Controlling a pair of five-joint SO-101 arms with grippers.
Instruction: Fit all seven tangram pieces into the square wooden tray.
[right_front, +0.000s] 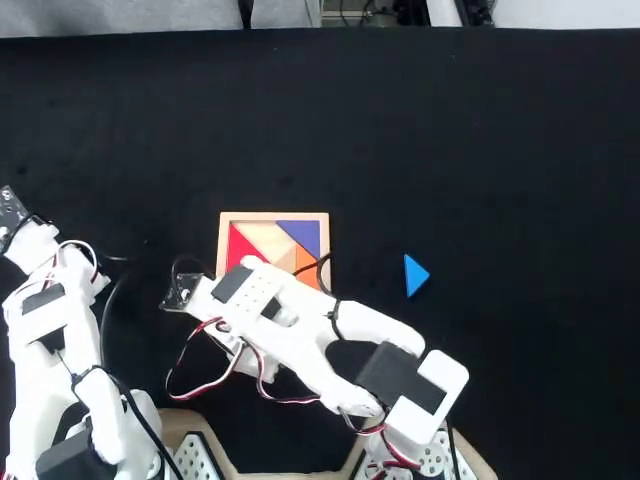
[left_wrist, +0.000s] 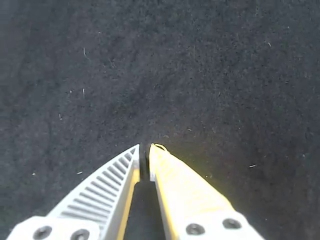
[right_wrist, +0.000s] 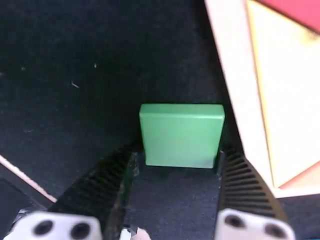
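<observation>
Flanking the green square (right_wrist: 181, 135) on the cloth (right_wrist: 75, 50) just beside the wooden tray (right_wrist: 225, 75), your right gripper (right_wrist: 177, 159) stands part open (left gripper (left_wrist: 145, 150) closed); the piece is probably light, stiff and smooth-sided, so pinch its opposite flat edges.

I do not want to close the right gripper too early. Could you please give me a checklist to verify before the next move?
1. The green square piece lies between the right gripper fingers: ok.
2. The fingers already press on the piece: cannot tell; they flank it closely.
3. The piece is apart from the wooden tray rim: ok, a narrow dark gap shows.
4. A free slot for the square is in the tray: cannot tell; the arm covers the tray's near part in the high view.
5. All other pieces are in the tray: not ok; the blue triangle lies outside, beside it.
6. The left gripper is out of the way: ok, it is shut and far from the tray.
</observation>
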